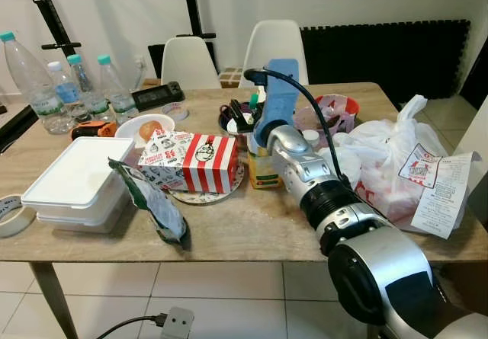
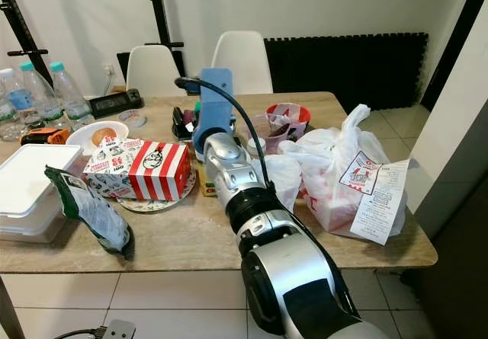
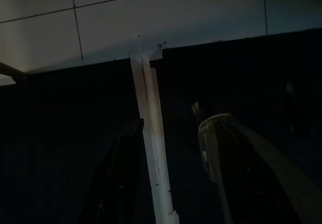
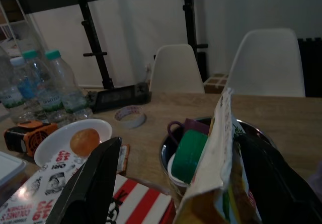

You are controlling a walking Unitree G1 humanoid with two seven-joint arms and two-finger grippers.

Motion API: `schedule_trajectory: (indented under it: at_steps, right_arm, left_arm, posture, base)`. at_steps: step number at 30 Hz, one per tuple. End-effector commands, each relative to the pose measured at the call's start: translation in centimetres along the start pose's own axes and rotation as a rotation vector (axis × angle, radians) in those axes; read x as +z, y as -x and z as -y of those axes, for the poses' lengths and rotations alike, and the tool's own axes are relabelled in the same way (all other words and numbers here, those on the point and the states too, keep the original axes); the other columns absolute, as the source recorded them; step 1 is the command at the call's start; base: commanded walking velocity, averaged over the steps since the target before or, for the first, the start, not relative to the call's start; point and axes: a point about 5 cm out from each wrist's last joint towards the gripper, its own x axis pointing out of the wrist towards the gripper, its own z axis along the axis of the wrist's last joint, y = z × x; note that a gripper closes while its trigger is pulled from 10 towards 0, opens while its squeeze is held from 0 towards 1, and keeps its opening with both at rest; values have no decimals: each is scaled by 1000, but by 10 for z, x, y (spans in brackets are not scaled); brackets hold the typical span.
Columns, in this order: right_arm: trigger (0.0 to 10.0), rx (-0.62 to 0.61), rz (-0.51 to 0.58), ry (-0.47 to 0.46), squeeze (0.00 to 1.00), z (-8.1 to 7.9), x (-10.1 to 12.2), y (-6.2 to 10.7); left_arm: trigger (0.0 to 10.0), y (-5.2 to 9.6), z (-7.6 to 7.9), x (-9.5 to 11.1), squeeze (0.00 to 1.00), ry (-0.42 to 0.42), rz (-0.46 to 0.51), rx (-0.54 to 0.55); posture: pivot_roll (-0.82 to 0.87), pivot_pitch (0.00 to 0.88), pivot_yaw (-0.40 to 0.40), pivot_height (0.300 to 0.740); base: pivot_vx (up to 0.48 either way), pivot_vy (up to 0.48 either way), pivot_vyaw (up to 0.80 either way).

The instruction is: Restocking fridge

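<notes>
- The right arm is extended from the near desk (image 1: 244,236) edge towards the middle, a reach judged to be made for a grasp.
- The right end effector (image 4: 176,183) is held open, its fingers (image 4: 90,183) astride a yellow carton (image 1: 264,170); contact cannot be told.
- The carton stands upright just beside the striped box (image 1: 200,161), before the bowl (image 4: 171,153).
- The left end effector (image 3: 166,173) hangs idle, spread, over a dark surface.

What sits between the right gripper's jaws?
In the right wrist view, the top of a yellow carton stands between the jaws of the right gripper, apparently not yet clamped.
</notes>
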Motion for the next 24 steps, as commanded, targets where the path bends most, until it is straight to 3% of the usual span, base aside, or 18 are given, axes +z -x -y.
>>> schedule_trajectory:
  at_steps: [1, 13, 18, 19, 20, 21, 24]
  right_arm:
    - [10000, -6, -10, 10, 0, -4, -2, -1]
    - [10000, -64, -33, 28, 0, -3, -6, -2]
    - [10000, -85, -23, 15, 0, 0, -4, -2]
    - [4196, -89, -20, 1, 0, 0, -4, -2]
    - [4196, -92, -19, -8, 0, 1, -4, -2]
    - [0, -92, -18, -18, 0, 1, -4, -2]
    - [0, -93, -17, -24, 0, 1, -4, -2]
  left_arm:
    - [10000, 1, -6, -4, 0, 2, -18, 11]
    - [10000, -3, 3, 10, 0, 1, -2, 5]
    - [10000, -4, 20, 11, 0, 2, 2, -9]
    - [10000, -3, 24, 7, 0, 2, -2, -13]
    - [10000, -3, 27, 5, 0, 3, -4, -15]
    - [10000, -2, 29, 2, 0, 3, -8, -17]
    - [10000, -1, 29, -4, 0, 4, -16, -17]
  posture:
    - [-58, 63, 17, 740]
    - [-52, 73, 11, 740]
    - [-55, 70, 8, 740]
    - [-55, 70, 8, 740]
    - [-55, 69, 7, 740]
    - [-55, 69, 6, 740]
    - [-55, 69, 6, 740]
  base:
    - [0, 0, 0]
    - [0, 0, 0]
    - [0, 0, 0]
    - [0, 0, 0]
    - [0, 0, 0]
    - [0, 0, 0]
    - [0, 0, 0]
